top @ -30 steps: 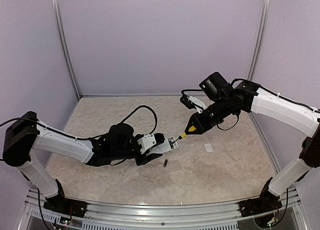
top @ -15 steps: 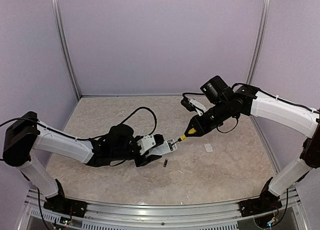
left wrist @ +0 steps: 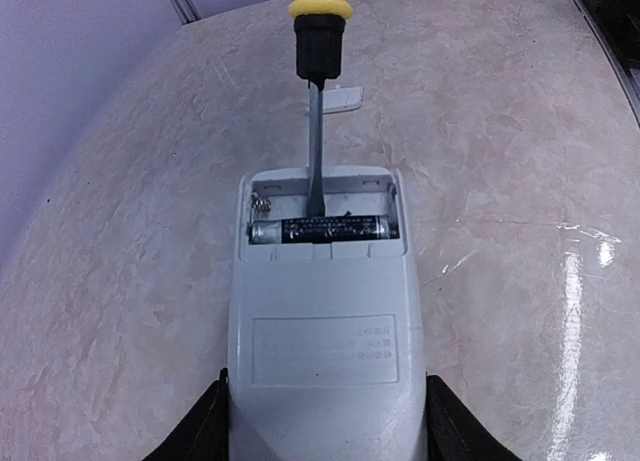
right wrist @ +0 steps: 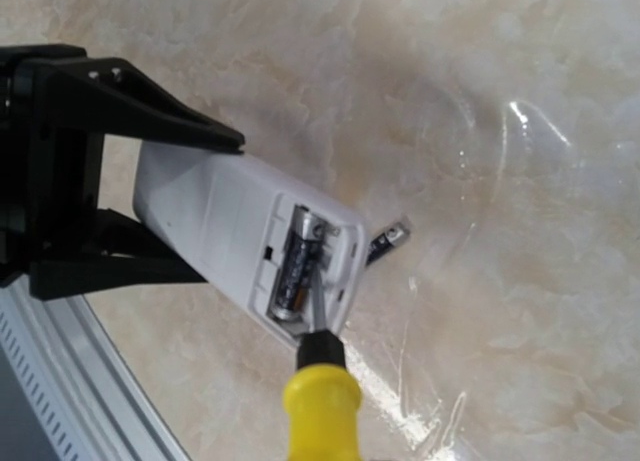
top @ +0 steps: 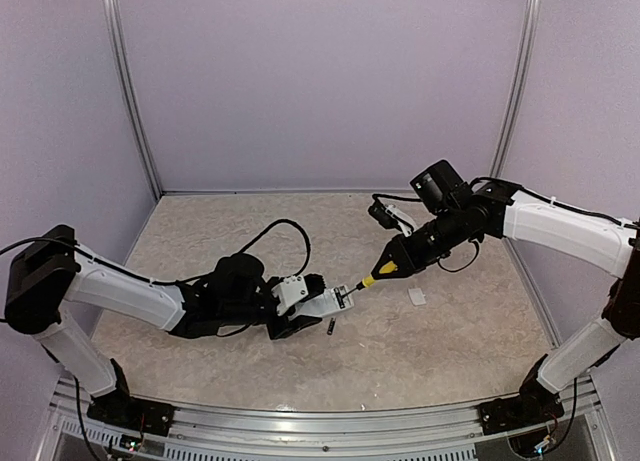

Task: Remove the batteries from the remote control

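Your left gripper (left wrist: 327,426) has its black jaws clamped on the long sides of the flat white plastic remote control (left wrist: 325,331), with the open bay pointing away from the wrist. The remote is held above the beige marbled table (left wrist: 520,131). Your right gripper (top: 394,262) is closed round the yellow-handled, steel-bladed screwdriver (left wrist: 313,111). Its tip reaches into the bay and meets the seated battery (left wrist: 318,229), a thin dark cylinder with metal ends lying crosswise.

You look about halfway. The small white square cover (top: 417,297) lies well apart to the right, and the loose battery (right wrist: 388,243) is on the table just beside the remote's open end. What is left is to lever the seated battery out.

The right wrist view shows only the handle, not the fingers gripping it. The left fingertips are in sight at the bottom of the left wrist view. You cannot see whether the blade tip is under the battery or merely against it.
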{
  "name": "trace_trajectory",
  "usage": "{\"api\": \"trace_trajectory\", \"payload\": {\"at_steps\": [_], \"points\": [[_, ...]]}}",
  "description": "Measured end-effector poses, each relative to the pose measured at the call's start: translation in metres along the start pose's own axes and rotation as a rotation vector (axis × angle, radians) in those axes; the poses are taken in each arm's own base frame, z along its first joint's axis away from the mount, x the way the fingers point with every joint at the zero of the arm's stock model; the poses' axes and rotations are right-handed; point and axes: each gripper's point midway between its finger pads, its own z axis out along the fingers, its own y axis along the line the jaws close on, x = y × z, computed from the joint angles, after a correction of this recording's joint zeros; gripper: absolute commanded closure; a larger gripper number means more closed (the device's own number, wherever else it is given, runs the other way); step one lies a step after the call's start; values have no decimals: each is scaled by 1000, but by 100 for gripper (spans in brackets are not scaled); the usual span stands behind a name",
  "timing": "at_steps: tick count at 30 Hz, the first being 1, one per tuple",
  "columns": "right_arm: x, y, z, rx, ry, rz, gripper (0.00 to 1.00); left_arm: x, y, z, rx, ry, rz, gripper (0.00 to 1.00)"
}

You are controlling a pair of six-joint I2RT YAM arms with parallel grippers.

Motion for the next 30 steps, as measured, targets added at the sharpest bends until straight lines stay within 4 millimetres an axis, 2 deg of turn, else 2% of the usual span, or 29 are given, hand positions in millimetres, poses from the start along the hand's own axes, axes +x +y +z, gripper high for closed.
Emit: {"api": "trace_trajectory", "payload": {"at_steps": [30], "points": [[15, -15, 7, -136, 13, 90, 100, 3, -8, -2, 35, -26, -1, 100]]}}
